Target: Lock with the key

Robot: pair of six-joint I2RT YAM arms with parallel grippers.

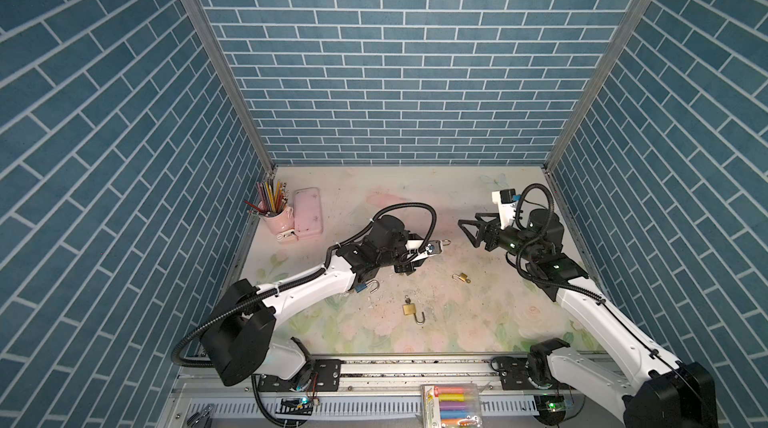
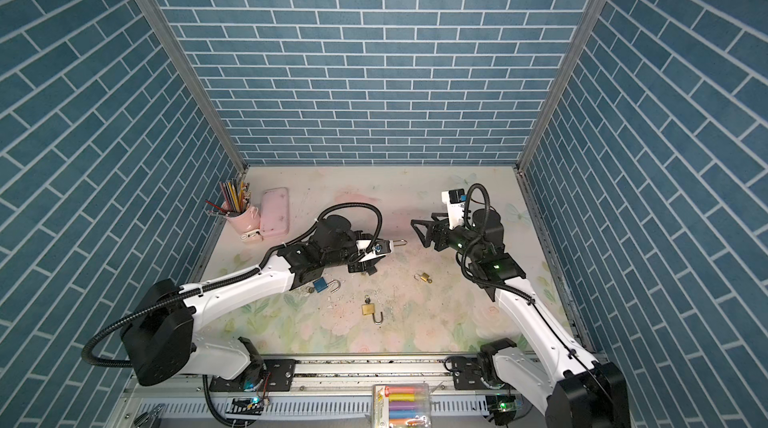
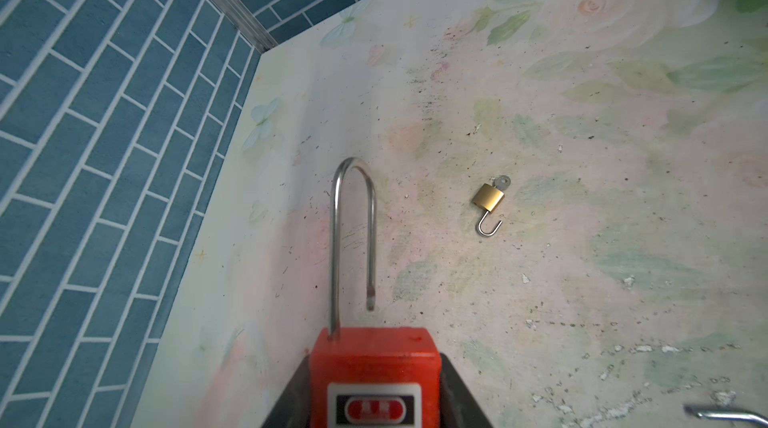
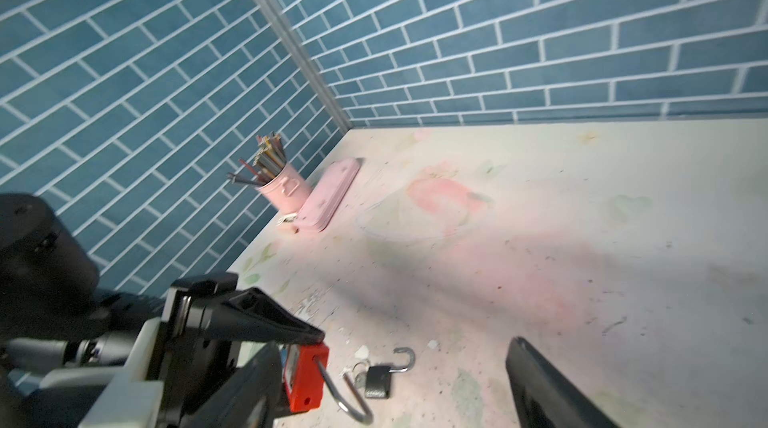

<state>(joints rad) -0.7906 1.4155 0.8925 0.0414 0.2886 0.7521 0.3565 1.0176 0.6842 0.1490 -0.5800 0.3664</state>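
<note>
The walls [image 1: 374, 51] show a blue brick pattern with white joints. The bench [image 1: 478, 322] has a pale floral print of pink roses and green leaves, flecked with dark specks. The red padlock [image 3: 374, 363] has a silver shackle and a white label with a red oval. The larger padlock [image 1: 409, 308] and the small padlock [image 3: 488, 197] are brass-gold, and the blue padlock [image 2: 319, 284] has a silver shackle. The cup [image 1: 276, 218] and the case [image 1: 308, 211] are pink.

Even bright light, grey shadow across pale floral tabletop [image 4: 415, 276], right wrist view slightly blurred, red plastic padlock [image 3: 374, 363] soft up close
</note>
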